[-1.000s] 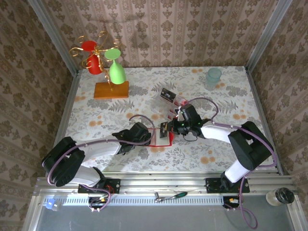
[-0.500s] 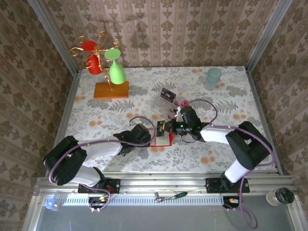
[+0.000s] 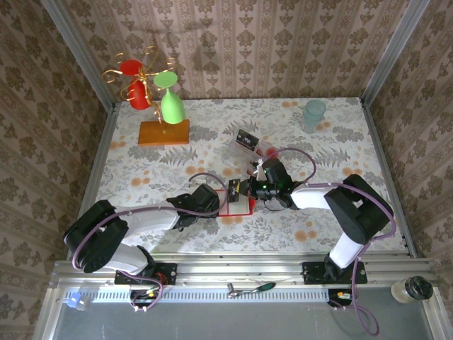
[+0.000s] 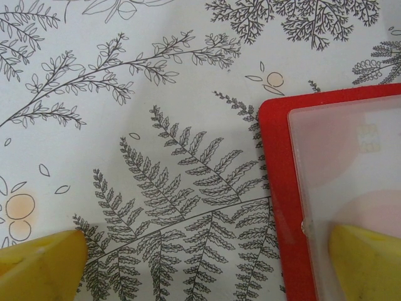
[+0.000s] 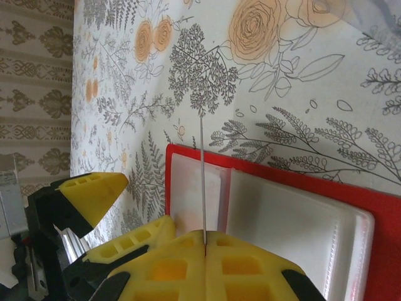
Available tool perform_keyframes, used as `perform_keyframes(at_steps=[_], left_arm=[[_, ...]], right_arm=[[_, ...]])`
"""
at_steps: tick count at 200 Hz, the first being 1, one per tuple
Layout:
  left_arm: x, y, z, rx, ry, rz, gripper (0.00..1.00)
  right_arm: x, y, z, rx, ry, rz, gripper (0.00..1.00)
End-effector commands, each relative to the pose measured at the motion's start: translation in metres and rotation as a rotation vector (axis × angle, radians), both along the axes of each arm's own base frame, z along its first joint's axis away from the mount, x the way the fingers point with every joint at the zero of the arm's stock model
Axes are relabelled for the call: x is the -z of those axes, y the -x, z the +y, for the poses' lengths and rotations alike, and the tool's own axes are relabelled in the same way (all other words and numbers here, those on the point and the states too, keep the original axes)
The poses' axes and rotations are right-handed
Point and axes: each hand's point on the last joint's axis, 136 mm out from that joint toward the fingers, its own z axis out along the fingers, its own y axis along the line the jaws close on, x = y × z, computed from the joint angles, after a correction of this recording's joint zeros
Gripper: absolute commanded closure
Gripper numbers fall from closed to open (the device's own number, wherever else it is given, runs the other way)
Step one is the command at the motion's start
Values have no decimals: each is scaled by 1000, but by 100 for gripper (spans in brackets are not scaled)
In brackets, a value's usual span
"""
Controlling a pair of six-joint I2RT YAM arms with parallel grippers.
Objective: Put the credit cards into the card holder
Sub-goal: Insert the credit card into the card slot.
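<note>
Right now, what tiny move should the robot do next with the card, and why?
Probably ease the right gripper down so the card slips into the pale pocket of the card holder. The card is pinched edge-on over it, and the open left gripper sits at the holder's edge.

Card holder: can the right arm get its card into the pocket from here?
Probably yes. The right pincer grips the card edge-on over the card holder's pocket with nothing between. The open left pincer has one finger on the card holder, off to the side.
</note>
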Motion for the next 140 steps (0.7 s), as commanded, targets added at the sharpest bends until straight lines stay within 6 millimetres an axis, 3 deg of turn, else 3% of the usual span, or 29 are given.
perform_keyframes(at_steps=[1,140], left_arm=[[3,5,10,-21,-29,0,0],[7,5,10,-23,-27,6,0]], right_arm=[[1,-2,5,1,-14,-5,100],[16,2,11,-12,-33,33,100]])
